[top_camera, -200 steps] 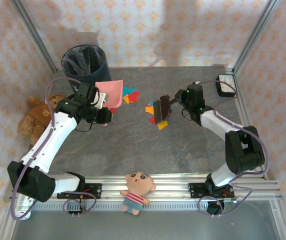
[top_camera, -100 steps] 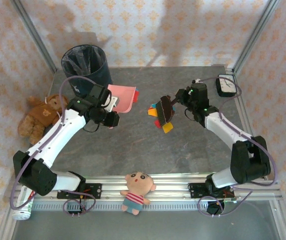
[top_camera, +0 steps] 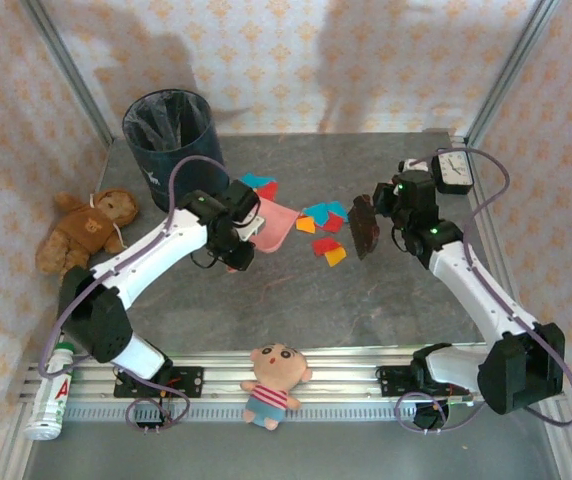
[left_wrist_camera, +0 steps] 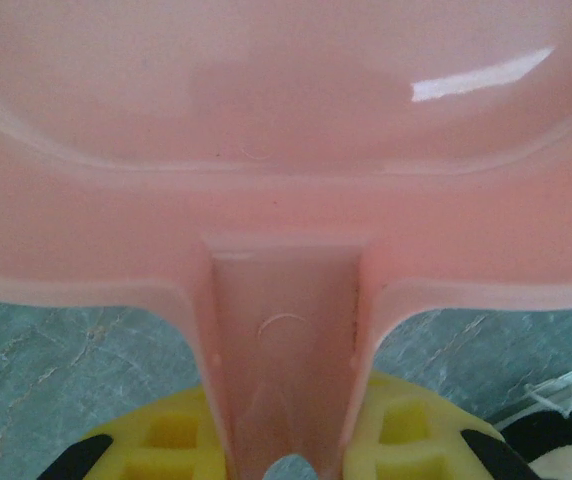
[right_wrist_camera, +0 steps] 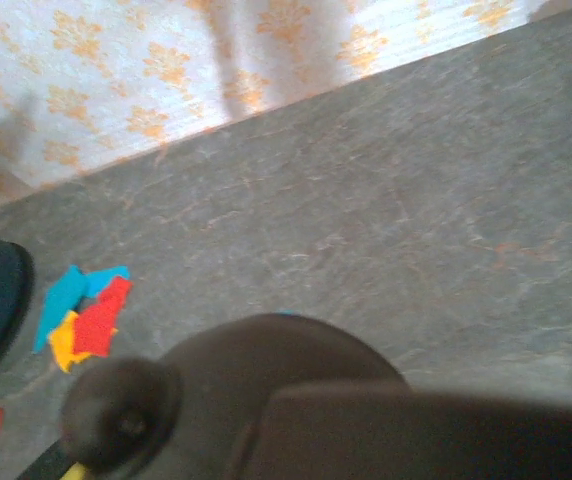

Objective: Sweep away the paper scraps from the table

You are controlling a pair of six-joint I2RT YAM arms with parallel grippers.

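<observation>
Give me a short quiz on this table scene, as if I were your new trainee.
1. True or false: the left gripper is shut on the handle of the pink dustpan.
2. What lies on the table between the pink dustpan and the dark brush? A) paper scraps B) coins C) a sponge
3. Which toy lies on the front rail?
Key: 1 true; 2 A; 3 the plush boy doll.
</observation>
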